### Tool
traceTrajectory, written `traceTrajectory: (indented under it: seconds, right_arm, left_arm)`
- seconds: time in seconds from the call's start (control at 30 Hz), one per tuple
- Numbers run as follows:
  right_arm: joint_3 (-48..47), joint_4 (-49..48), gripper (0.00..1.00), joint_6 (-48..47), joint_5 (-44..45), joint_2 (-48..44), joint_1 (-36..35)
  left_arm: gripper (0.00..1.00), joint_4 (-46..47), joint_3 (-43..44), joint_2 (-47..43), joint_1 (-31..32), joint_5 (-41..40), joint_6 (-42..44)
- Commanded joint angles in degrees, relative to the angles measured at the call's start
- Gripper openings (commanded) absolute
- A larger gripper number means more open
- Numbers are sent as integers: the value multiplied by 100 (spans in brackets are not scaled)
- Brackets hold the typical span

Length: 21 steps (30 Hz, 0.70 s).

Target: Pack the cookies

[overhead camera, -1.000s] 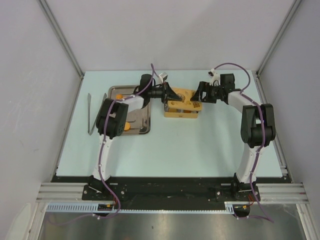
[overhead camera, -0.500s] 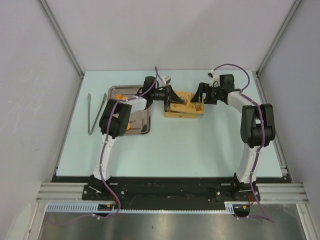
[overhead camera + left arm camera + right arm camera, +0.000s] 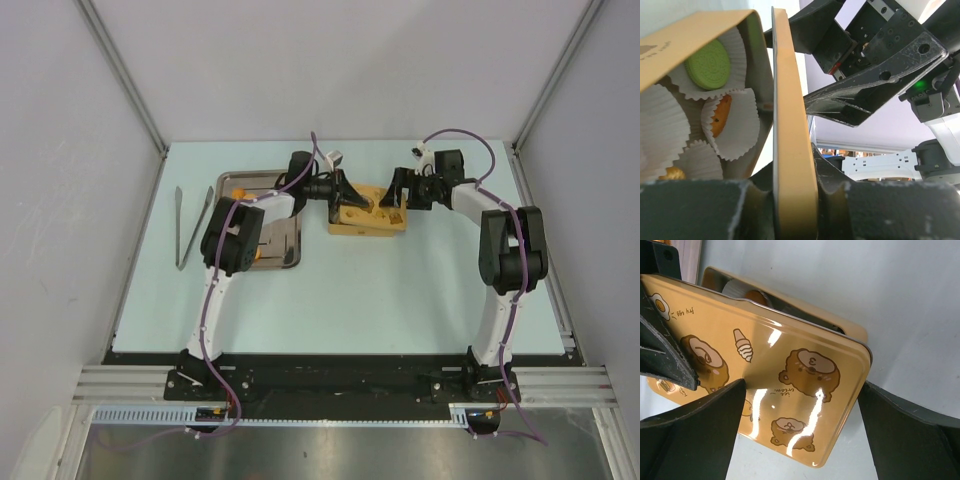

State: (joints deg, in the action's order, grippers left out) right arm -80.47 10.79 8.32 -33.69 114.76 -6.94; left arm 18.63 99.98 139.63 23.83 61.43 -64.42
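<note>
The pale blue-green bench (image 3: 400, 290) carries, at about 10 o'clock from its middle, a rectangular grey metal tray (image 3: 262, 176) with two small bright orange round cookies, one lying near its far left corner and one near its near left corner, partly under the left arm. At 12 o'clock sits a rectangular yellow tin (image 3: 365, 228), its glossy yellow lid (image 3: 790, 385) tilted ajar over it. The lid is printed with brown cartoon bears, a fried egg captioned "fry egg", a cone captioned "ice cream", and a "3" on one bear's face. The left tool (image 3: 350, 197) is pinched narrow on the lid's edge, holding it. The right tool (image 3: 396, 193) stands wide, its fingers straddling the lid's other end and gripping nothing. Slim metal tongs (image 3: 190, 228) lie at 9 o'clock, beside the tray. Inside the tin, pleated white paper liners (image 3: 660, 125) stand packed together. One holds a flat light green cookie (image 3: 707, 64) with an embossed, ridged face. The liner next to it holds an orange cookie with dark specks (image 3: 720, 116).
</note>
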Motion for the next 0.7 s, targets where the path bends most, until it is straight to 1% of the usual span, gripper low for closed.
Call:
traceTrajectory:
  seconds: [0.0,0.67]
  right_arm:
    - [-31,-147,98,-41,-120,38,-141]
    - [-109,-129,100,-93,12,46,8]
  left_arm:
    - [21,-26,302,99,16,-78,105]
    - [16,-131,812,398,-107,-122,26]
